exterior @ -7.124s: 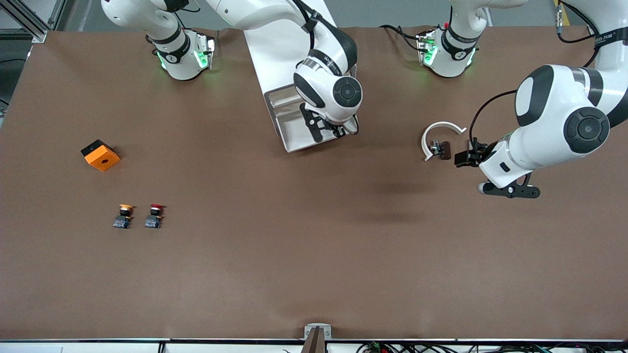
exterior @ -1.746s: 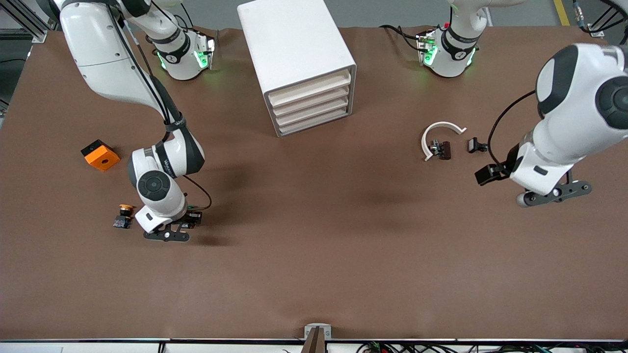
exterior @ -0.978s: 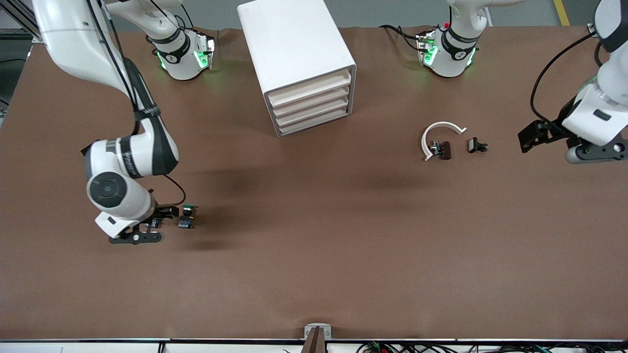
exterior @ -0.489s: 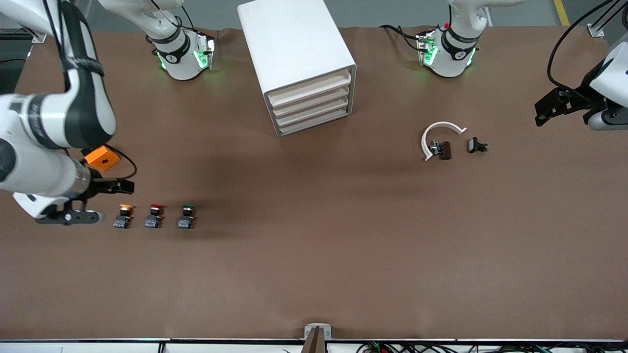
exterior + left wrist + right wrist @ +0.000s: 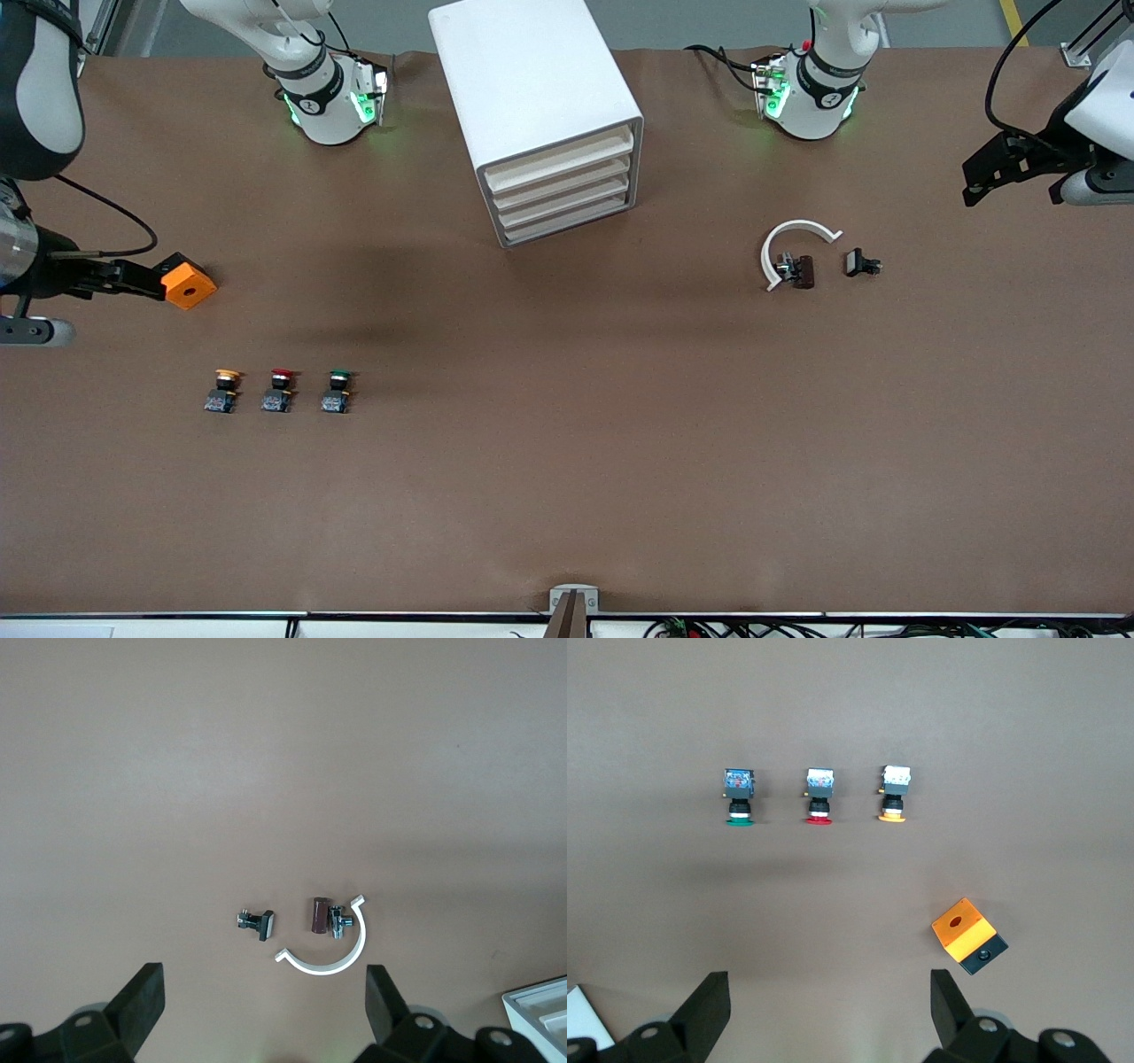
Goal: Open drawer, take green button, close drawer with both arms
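green-capped button lies on table, end of a three-button row. cream drawers all shut in white cabinet.

Glossy white arms, black joint bands, green-lit bases, black cables, black end effectors

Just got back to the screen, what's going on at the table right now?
Nothing is being handled. The green button sits on the table in a row with the red button and orange button, and all four drawers of the cabinet look closed. The right end effector is open, up by the orange block. The left end effector is open too, raised over the left arm's end of the table, away from the white clip.
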